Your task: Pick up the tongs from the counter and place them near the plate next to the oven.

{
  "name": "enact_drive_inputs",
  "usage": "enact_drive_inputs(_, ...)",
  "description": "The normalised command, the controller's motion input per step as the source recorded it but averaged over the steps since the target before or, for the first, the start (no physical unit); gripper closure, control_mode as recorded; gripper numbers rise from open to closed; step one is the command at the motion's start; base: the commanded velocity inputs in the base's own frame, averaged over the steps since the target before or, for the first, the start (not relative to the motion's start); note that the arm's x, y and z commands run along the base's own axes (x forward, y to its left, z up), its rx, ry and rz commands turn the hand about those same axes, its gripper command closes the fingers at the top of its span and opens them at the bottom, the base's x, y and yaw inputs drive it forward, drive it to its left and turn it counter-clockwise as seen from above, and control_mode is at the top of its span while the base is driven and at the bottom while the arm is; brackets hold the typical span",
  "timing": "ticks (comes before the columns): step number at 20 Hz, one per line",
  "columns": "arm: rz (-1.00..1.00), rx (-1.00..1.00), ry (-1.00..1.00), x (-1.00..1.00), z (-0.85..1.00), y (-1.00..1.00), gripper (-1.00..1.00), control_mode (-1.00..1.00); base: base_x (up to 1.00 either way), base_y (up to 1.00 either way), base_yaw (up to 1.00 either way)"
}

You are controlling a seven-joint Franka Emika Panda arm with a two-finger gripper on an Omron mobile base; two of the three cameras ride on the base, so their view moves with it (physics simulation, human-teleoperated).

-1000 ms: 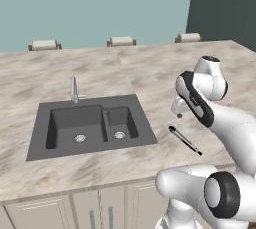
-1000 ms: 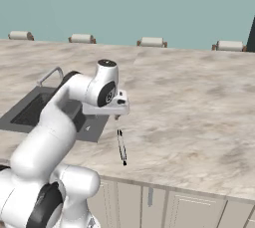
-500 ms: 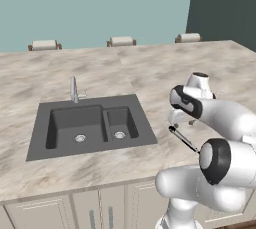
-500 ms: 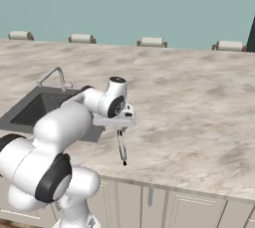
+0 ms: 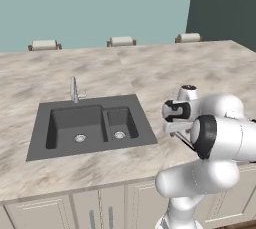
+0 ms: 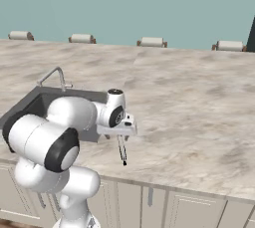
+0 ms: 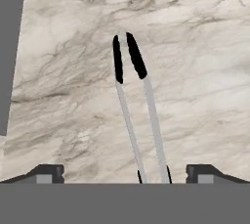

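Observation:
The tongs point(image 7: 134, 100) lie flat on the marbled counter point(image 7: 63, 71), with two grey arms, black tips far from the hand, and the joined end near it. My gripper point(image 7: 124, 173) is open just above them, one finger tip point(image 7: 49, 171) on each side of the joined end. From the left base camera the gripper point(image 5: 175, 128) hangs low right of the sink, the tongs point(image 5: 186, 143) poking out beneath it. The right base camera has the gripper point(image 6: 120, 133) over the tongs point(image 6: 122, 153) near the counter's front edge. The plate and oven are out of view.
The dark double sink point(image 5: 90, 125) with its steel faucet point(image 5: 74, 89) sits left of the hand; its edge is the dark strip point(image 7: 10, 47) in the hand view. Chair backs point(image 5: 44, 45) line the far side. Open counter point(image 6: 199, 92) stretches right.
The arm has folded down and the hand has dropped from well above the counter to just over the tongs. The tongs and the base have not moved.

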Motion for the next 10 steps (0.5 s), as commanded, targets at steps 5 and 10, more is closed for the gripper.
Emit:
enact_drive_inputs(5,-0.01,0.00,0.05,0.18,-0.49,-0.14,-1.00,-1.00,0.00,0.00,0.00)
enact_drive_inputs(10,0.00,0.00,0.00,0.15,-0.43,-0.15,-1.00,-1.00,0.00,0.00,0.00)
